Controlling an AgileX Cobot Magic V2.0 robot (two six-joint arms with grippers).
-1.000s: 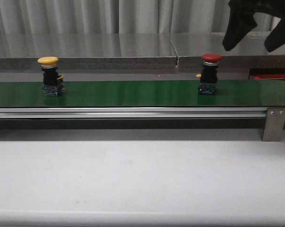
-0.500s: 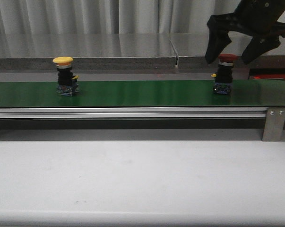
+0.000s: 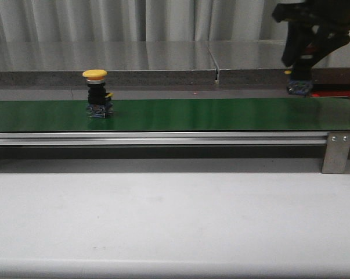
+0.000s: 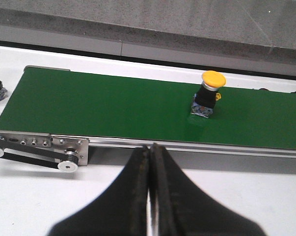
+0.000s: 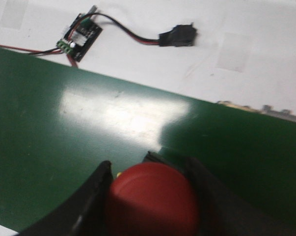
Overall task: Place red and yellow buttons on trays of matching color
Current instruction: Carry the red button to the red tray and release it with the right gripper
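Three buttons show: one yellow button point(image 3: 95, 93) stands upright on the left part of the green belt point(image 3: 209, 114), another yellow one off the belt's left end, while the red button point(image 5: 152, 199) hangs above the belt's right end, clamped between the right gripper point(image 3: 305, 49) fingers. The left gripper point(image 4: 149, 162) hovers nearer than the belt, fingers pressed together, holding nothing. A red tray point(image 3: 337, 95) edge peeks out far right.
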